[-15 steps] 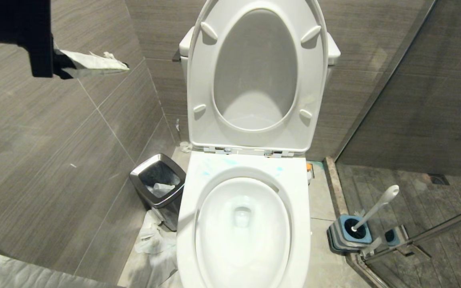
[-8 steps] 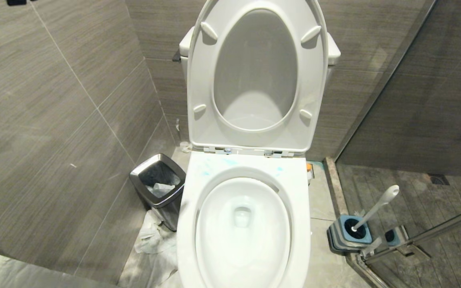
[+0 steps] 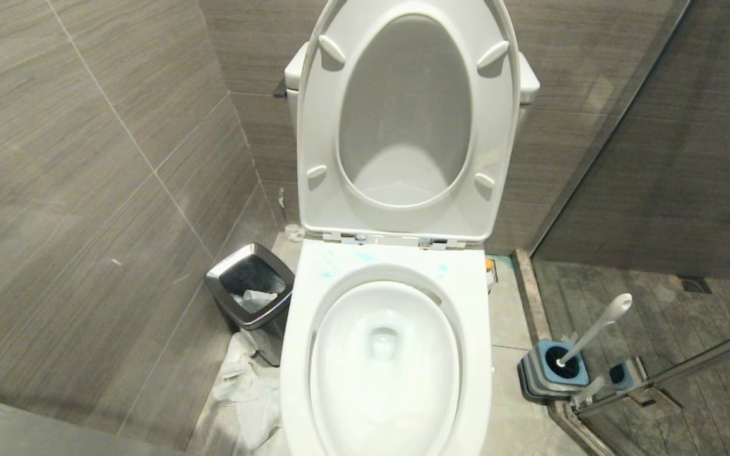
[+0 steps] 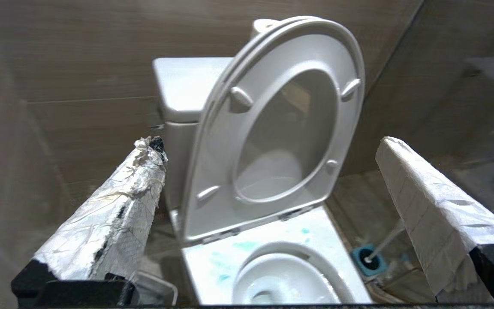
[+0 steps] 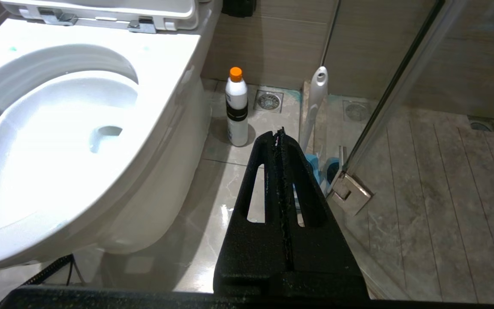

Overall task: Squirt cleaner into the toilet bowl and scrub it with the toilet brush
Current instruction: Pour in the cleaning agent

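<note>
The white toilet bowl [image 3: 476,329] stands open below me, seat and lid [image 3: 406,120] raised against the tank. Pale blue cleaner smears [image 3: 365,256] mark the rim behind the basin; the same cleaner smears [image 4: 234,246] show in the left wrist view. The toilet brush [image 3: 596,329] leans in its blue holder [image 3: 552,370] on the floor to the right. My left gripper [image 4: 268,145] hangs open high above the toilet, its paper-wrapped fingers [image 4: 114,214] holding nothing. My right gripper [image 5: 279,133] is shut and empty, low beside the bowl, pointing toward the brush handle [image 5: 315,98]. Neither gripper is in the head view.
A steel-rimmed bin [image 3: 251,288] stands left of the toilet, with crumpled tissue [image 3: 244,386] on the floor before it. A white bottle with an orange cap [image 5: 236,107] stands between toilet and brush. A glass shower door [image 3: 656,380] and its hinge [image 5: 350,193] border the right.
The left gripper, seen at the top left of the head view a second ago, has moved up out of that view. The toilet, brush and bin have not moved.
</note>
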